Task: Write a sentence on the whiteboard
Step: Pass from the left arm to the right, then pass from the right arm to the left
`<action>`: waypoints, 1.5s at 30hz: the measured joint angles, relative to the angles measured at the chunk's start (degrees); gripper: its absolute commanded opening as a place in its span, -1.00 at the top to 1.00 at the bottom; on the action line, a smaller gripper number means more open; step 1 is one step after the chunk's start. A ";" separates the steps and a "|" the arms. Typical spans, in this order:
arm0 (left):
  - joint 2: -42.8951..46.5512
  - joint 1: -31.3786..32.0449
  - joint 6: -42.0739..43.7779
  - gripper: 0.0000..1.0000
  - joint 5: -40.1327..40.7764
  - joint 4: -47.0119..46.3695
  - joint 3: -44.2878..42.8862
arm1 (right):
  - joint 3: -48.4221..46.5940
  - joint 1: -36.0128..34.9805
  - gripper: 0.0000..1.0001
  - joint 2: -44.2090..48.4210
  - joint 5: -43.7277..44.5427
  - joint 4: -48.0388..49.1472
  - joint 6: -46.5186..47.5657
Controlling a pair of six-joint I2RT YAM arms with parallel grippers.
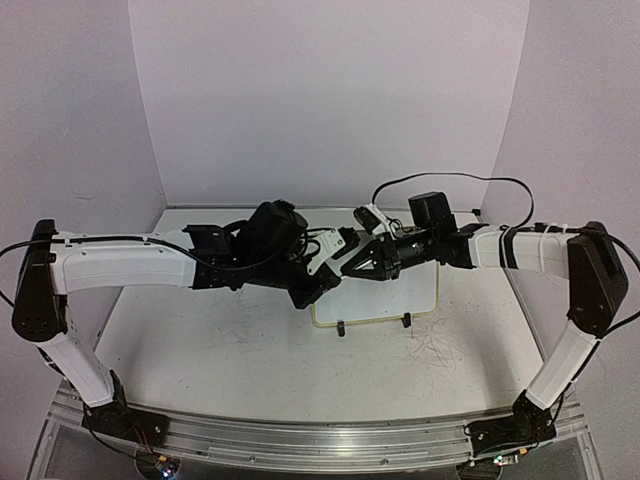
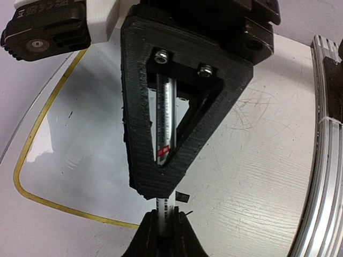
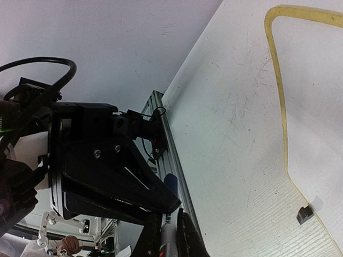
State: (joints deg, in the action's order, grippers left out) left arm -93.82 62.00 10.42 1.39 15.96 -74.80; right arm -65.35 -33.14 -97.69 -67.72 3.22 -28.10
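1. The marker (image 2: 165, 123) has a pale barrel with a red patch and a line of dark print. The print is too small to read.
2. A black housing (image 2: 43, 32) at the top left of the left wrist view carries raised lettering. The picture edge cuts it off, so it cannot be read.
3. The tabletop (image 1: 250, 360) shows faint grey scribbles (image 1: 435, 350) that form no words.
4. The left gripper (image 2: 163, 235) is pinched onto one end of the marker.
5. The right gripper (image 3: 170, 235) is pressed together on the same marker. One end of the marker, beside its fingertips, is blue.
6. The two grippers face each other tip to tip, with the marker running between them.
7. The whiteboard (image 1: 420, 295) stands upright on the tabletop at the middle of the table. Its pale-yellow frame and two black clips (image 1: 342, 328) sit along the lower long edge.
8. From above, both grippers meet over the whiteboard's left end, and most of the board extends to their right.
9. Neither gripper touches the whiteboard, and its visible face is plain white.
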 measured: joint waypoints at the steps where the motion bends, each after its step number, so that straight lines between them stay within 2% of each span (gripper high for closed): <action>1: 0.35 0.07 -0.56 -0.01 0.33 -0.16 0.36 | 0.08 -0.02 1.00 0.00 -0.18 0.25 -0.09; 5: 2.76 0.06 -3.05 -0.10 0.22 -1.04 3.28 | 0.61 -0.08 1.00 0.03 -0.35 0.47 -0.37; 12: 5.79 -0.07 -6.17 0.03 -0.87 -1.53 7.28 | 1.61 -0.08 1.00 1.34 -0.29 0.59 -0.72; 20: 5.77 -0.28 -6.92 0.61 -3.34 -1.64 7.67 | 1.77 -0.08 0.99 2.56 -0.29 0.70 -0.73; 23: 5.51 -0.31 -6.42 0.85 -3.34 -1.63 7.39 | 2.24 -0.14 0.84 2.68 -0.31 0.90 -0.59; 25: 5.38 -0.31 -6.02 0.92 -3.76 -1.47 7.30 | 2.79 -0.17 0.70 2.79 -0.27 1.35 -0.34; 27: 5.28 -0.16 -5.40 0.96 -4.00 -1.34 7.30 | 3.37 -0.22 0.62 3.00 -0.28 1.74 -0.08; 33: 5.28 -0.34 -4.98 1.00 -3.82 -1.24 7.30 | 4.33 -0.62 0.62 3.30 -0.30 1.84 1.05; 38: 5.28 -0.54 -4.32 1.00 -4.35 -1.23 7.30 | 4.34 -0.71 0.55 3.28 -0.74 1.88 1.44; 42: 5.29 -0.61 -3.47 1.00 -4.78 -1.18 7.30 | 4.21 -0.71 0.42 3.08 -1.42 1.86 1.71; 45: 5.39 -0.72 -2.61 1.00 -5.11 -0.94 7.32 | 4.16 -0.71 0.41 2.74 -2.23 1.88 2.03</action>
State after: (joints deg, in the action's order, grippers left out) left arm -88.42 61.28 7.81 -3.72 15.03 -67.48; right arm -61.19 -33.85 -94.95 -69.95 5.10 -26.07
